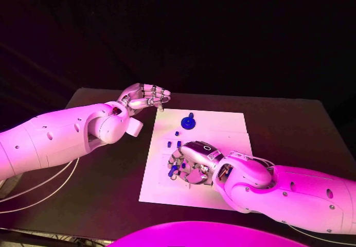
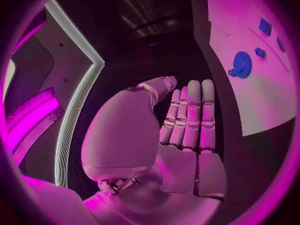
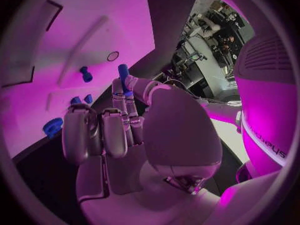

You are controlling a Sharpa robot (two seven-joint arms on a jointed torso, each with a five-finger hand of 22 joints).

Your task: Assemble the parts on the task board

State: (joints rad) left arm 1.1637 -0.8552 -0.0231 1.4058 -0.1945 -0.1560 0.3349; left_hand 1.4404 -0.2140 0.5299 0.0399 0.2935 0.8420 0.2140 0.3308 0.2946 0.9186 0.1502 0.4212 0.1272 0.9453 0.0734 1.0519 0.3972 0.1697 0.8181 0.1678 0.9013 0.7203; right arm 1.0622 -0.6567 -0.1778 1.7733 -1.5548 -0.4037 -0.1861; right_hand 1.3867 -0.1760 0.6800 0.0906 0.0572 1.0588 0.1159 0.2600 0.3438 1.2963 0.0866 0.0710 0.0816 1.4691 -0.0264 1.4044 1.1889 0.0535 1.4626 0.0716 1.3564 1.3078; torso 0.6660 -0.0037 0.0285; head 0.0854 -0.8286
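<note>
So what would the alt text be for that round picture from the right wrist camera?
The robot's right hand pinches a small blue peg between the tips of its fingers, above the white task board. Other blue parts lie on the board, among them a blue gear at its edge.

Robotics lab or demo stand, by the look of it: black table [image 1: 297, 123] under coloured stage-type light, dark backdrop behind. White task board [image 1: 215, 123] laid out just ahead of the right hand [image 1: 194, 160], test-rig style. Past that hand's thumb side, right wrist view catches cluttered benches w/ equipment [image 3: 206, 25]. Cables [image 1: 37, 188] trail off the table below the left arm.
</note>
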